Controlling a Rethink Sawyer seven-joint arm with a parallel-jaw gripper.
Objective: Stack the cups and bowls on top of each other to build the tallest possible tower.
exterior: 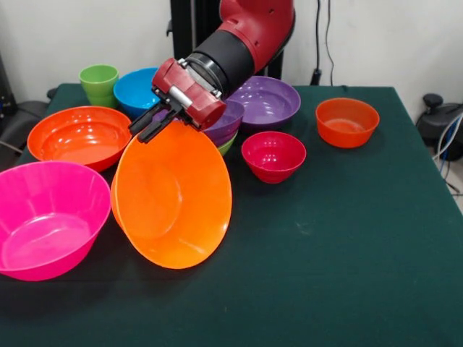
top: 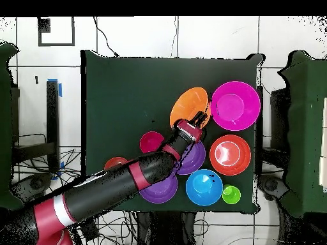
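My gripper point(exterior: 146, 131) is shut on the top rim of the large orange bowl point(exterior: 173, 199), which stands steeply tilted with its lower edge on the table. In the overhead view the gripper point(top: 199, 118) is at that bowl's point(top: 189, 104) rim. Just behind the arm is the tower point(exterior: 226, 124): a purple bowl sitting in a lime-green bowl point(exterior: 228, 144). The large pink bowl point(exterior: 47, 217) sits at the left, touching the orange one. The lime-green cup point(exterior: 99, 83) stands upright at the far left.
On the dark green table point(exterior: 347, 246) are a red-orange bowl point(exterior: 78, 136), a blue bowl point(exterior: 139, 90), a second purple bowl point(exterior: 266, 101), a small magenta bowl point(exterior: 273, 155) and a small orange bowl point(exterior: 347, 121).
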